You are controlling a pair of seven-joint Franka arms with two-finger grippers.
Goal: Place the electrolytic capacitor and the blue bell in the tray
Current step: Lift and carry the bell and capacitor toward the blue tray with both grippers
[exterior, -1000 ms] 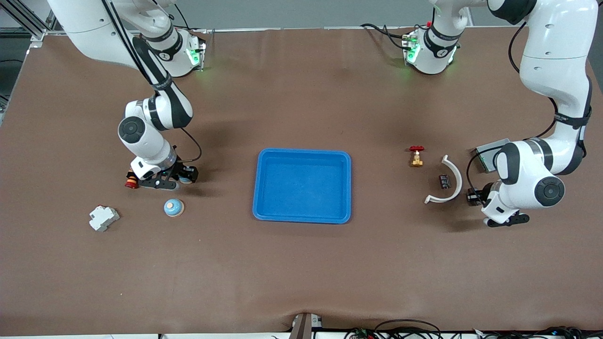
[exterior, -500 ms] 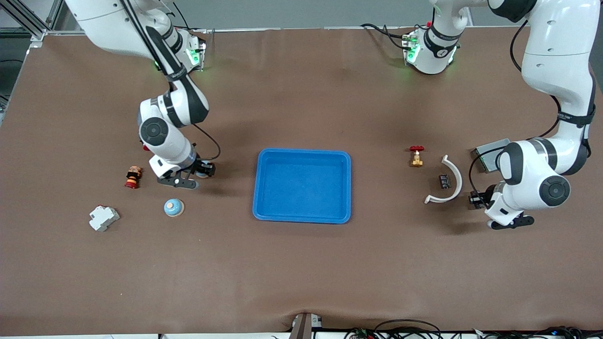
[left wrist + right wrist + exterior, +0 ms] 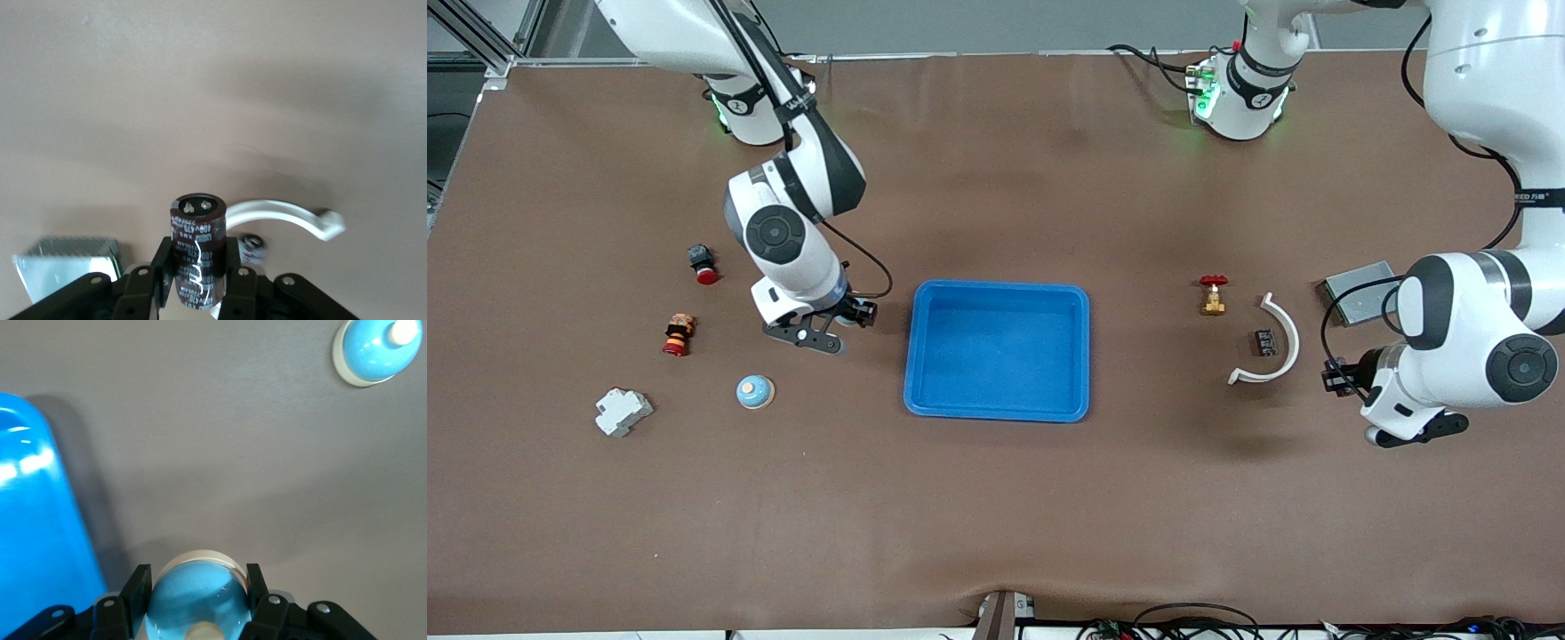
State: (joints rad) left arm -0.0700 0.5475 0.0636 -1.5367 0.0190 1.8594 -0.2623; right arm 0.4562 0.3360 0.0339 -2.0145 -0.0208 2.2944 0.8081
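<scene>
The blue tray (image 3: pixel 913 348) lies at the middle of the table, with nothing in it. My right gripper (image 3: pixel 852 313) hangs over the table just beside the tray's end toward the right arm, shut on a blue bell (image 3: pixel 197 600) with a cream base. The tray's rim (image 3: pixel 40 520) shows close by in the right wrist view. A second blue bell (image 3: pixel 755 391) (image 3: pixel 377 350) sits on the table. My left gripper (image 3: pixel 1336 377) is over the table toward the left arm's end, shut on a dark electrolytic capacitor (image 3: pixel 198 250) that stands upright between the fingers (image 3: pixel 162 267).
A white curved clip (image 3: pixel 1272 342) (image 3: pixel 287 215), a small dark part (image 3: pixel 1264 341), a red-handled valve (image 3: pixel 1213 294) and a grey finned block (image 3: pixel 1356 289) lie near the left gripper. Toward the right arm's end lie a red button (image 3: pixel 703 262), a red-orange stack (image 3: pixel 678 334) and a white breaker (image 3: pixel 623 412).
The right arm has carried the blue bell from beside the red-orange stack toward the tray, uncovering the red button. The left arm has drifted away from the white clip with the capacitor.
</scene>
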